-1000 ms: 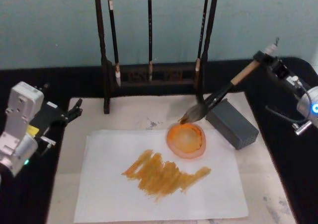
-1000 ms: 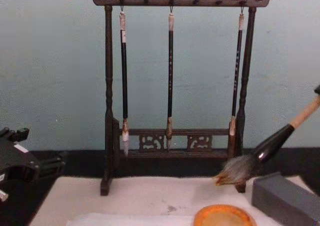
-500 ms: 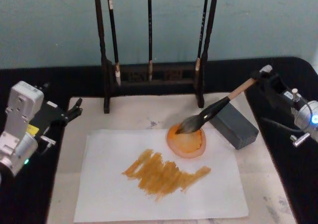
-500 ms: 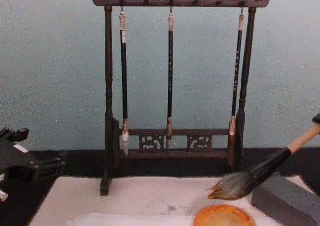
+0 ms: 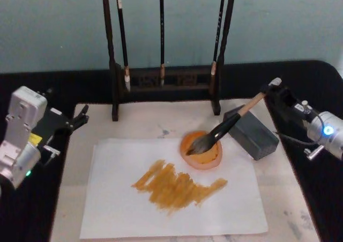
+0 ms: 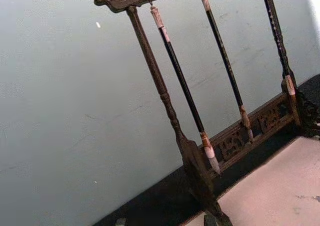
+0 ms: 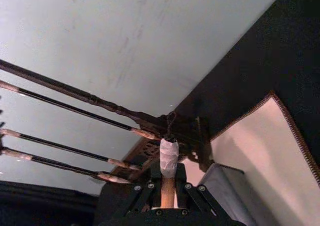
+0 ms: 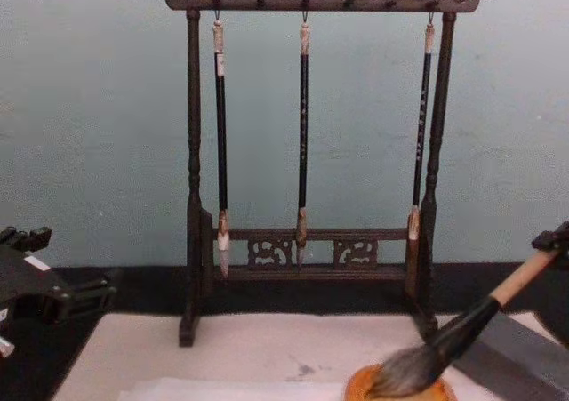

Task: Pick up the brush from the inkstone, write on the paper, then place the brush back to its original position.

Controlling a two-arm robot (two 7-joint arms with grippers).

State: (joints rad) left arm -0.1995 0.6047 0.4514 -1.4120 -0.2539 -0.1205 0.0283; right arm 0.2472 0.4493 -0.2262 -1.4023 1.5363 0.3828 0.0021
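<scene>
Mid-left, head view: left gripper [image 5: 80,117] parked at mat's edge, idle. Lower centre: paper [image 5: 118,210] carries orange strokes, so writing looks done. Centre: brush [image 5: 236,118] bristles down in inkstone [image 5: 215,159], handle slanting up-right above grey block [image 5: 256,139]. Lower handle until it looks supported, then release slowly so brush doesn't roll. Right: right gripper [image 5: 276,89], jaws clamped on handle's capped end.

Black table [image 5: 69,89], beige mat [image 5: 144,125] on it, wooden rack [image 5: 161,83] at rear
</scene>
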